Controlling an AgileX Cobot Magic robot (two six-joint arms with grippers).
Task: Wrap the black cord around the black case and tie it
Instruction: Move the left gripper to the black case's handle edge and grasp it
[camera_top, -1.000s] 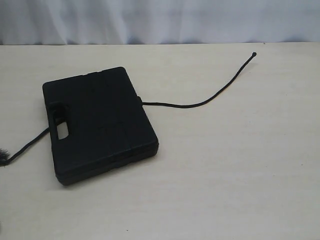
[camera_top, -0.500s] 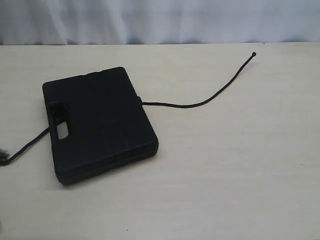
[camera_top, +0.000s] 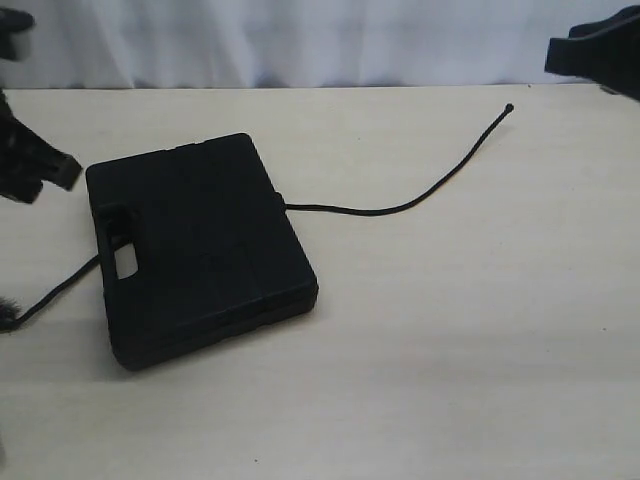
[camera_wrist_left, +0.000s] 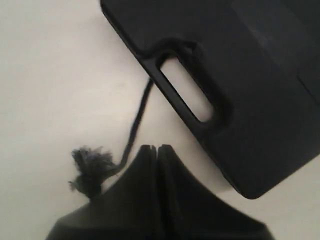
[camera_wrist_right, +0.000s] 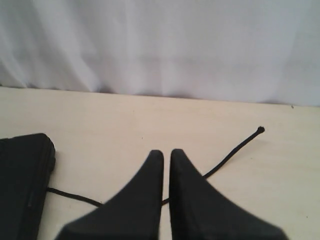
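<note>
Well, on the outside camera the black case (camera_top: 200, 250) lies flat on the counter (camera_top: 450, 380), nearer the left edge, with its handle slot (camera_top: 125, 262) facing that edge. The black cord (camera_top: 400, 208) goes under it. The cord's long part runs toward the far right corner, and its frayed end (camera_top: 6, 315) sits at the left edge. I think the cord is soft, light and floppy. The case looks hard and heavy enough to pin it.

On the left wrist camera my left claw (camera_wrist_left: 157, 148) is clenched on nothing, just beside the frayed end. I would grab there.

On the right wrist camera my right claw (camera_wrist_right: 163, 152) is clenched and empty too. The cord's knob tip (camera_wrist_right: 260, 130) lies near the far edge.
</note>
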